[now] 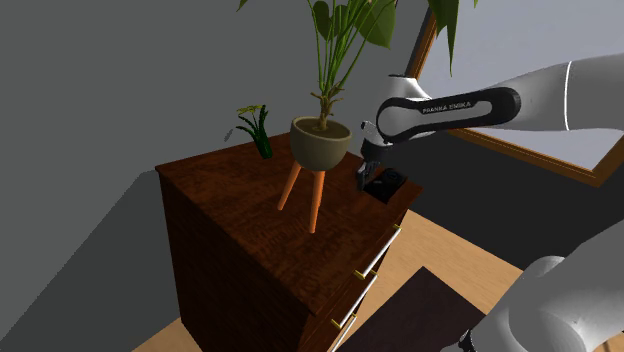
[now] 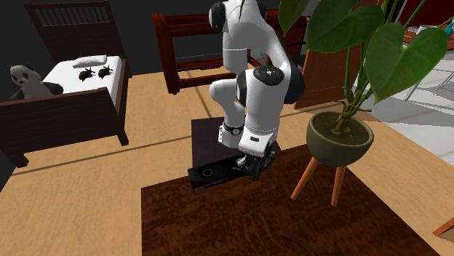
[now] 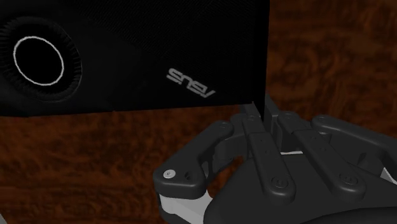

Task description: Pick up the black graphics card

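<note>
Hanging low over the dresser (image 2: 291,225), the gripper (image 2: 255,166), its spread impossible to tell, meets one end of the card (image 2: 211,174), whose long axis runs toward the second exterior view's left.

1. In the wrist view the graphics card (image 3: 127,57) runs off the picture's edges, so I cannot see its full outline.
2. In the second exterior view my gripper (image 2: 255,165) covers one end of the graphics card.
3. In the shoulder view the plant (image 1: 345,25) is cut off at the top edge.

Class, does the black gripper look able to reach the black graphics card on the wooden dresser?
Probably yes: the black gripper is right at one end of the black graphics card; the green potted plant stands apart.
</note>
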`<action>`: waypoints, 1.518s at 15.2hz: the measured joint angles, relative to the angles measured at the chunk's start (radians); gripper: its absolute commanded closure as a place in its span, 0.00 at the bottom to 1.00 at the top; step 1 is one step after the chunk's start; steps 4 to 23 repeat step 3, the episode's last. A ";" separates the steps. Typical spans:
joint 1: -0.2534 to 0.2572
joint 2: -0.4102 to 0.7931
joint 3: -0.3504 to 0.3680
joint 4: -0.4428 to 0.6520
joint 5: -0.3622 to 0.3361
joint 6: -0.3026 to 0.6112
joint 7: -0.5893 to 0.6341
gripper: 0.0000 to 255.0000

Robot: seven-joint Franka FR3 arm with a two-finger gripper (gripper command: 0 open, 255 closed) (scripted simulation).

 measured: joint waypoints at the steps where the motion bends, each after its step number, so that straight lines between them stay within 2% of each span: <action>1: 0.000 0.000 0.000 0.014 0.000 -0.015 0.000 1.00; 3: 0.000 -0.007 0.000 0.029 0.000 -0.036 -0.001 1.00; 23: 0.000 -0.007 0.000 0.029 0.000 -0.036 -0.001 1.00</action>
